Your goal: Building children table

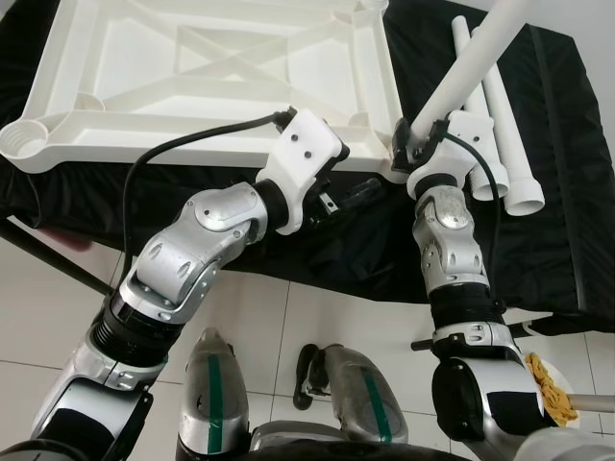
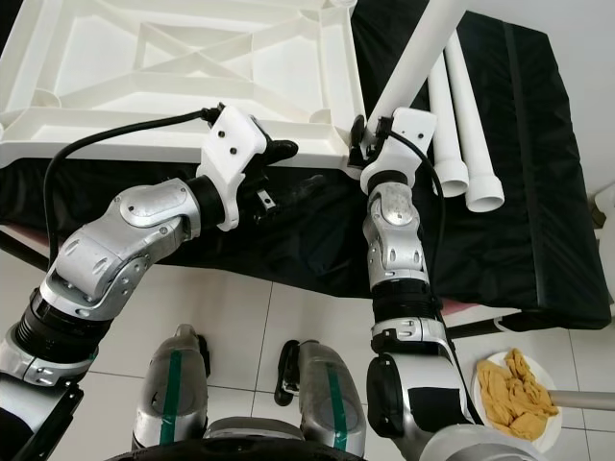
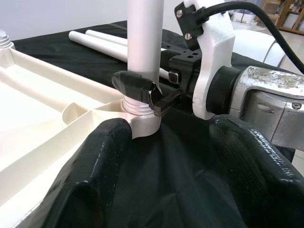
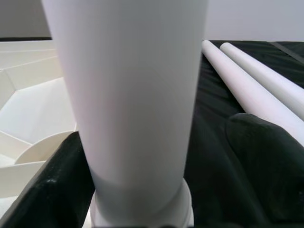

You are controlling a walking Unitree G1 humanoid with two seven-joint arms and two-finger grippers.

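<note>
Left eye view, table top: the white table top (image 1: 207, 67) lies upside down on the black cloth (image 1: 365, 250), just past my left gripper (image 1: 357, 192). I think it is light, hard plastic, stiff with ribs, and it could slide on the cloth.

Left gripper: it is low, by the near edge of the table top, with its fingers (image 3: 97, 161) spread apart and holding nothing. It points at the corner where my other arm works.

Corner socket: the round socket (image 3: 142, 122) is right in front of my left gripper, at the corner of the table top. I would brace near it so the top does not slip.

Leg in socket: the white leg (image 1: 459, 72) stands about upright, with its bottom end sitting in the socket. I think it is hollow, light, smooth and slippery.

Right gripper: my right gripper (image 3: 142, 92) is open around the leg, low down, just above the socket. Low is a good spot, I think, since it keeps the leg from wobbling while it is pushed in.

Spare legs: two more legs (image 1: 500, 115) lie flat on the cloth, just past my right gripper, near each other.

Plate: a plate (image 2: 514, 389) of yellow pieces sits low, by my right arm.
</note>
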